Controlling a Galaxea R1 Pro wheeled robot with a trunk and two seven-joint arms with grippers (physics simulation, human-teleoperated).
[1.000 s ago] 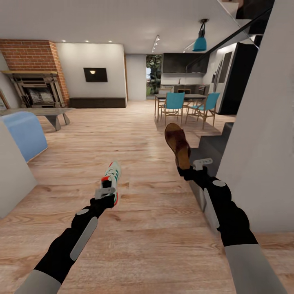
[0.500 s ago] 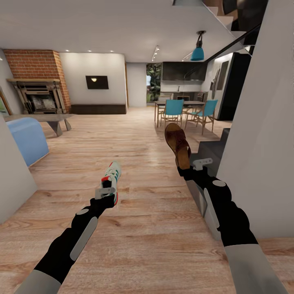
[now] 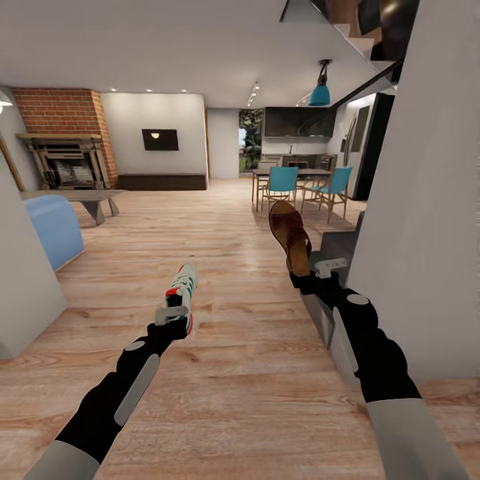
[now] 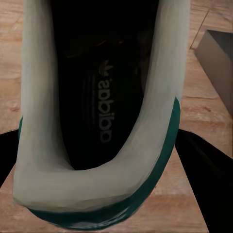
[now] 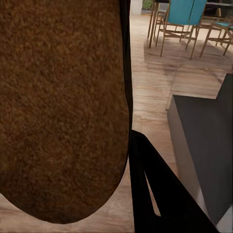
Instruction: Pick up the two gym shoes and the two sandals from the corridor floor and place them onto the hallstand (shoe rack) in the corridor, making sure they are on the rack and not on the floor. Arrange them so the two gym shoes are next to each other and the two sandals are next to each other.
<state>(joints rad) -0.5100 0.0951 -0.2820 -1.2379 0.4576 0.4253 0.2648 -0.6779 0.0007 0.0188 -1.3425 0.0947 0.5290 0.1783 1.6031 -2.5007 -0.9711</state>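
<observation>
Gripping gym shoe and sandal.

Wood-plank floor with furniture standing on it

The light brown plank floor runs back through the open room. On it stand a blue seat, a low grey table, a dining table with teal chairs, and dark grey steps.

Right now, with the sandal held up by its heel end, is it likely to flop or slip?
The sandal stands nearly upright from the right gripper without sagging, so its sole looks fairly stiff. Held only at one end, it could pivot or slip if swung. Its footbed looks matte and grainy, probably not slick.
</observation>
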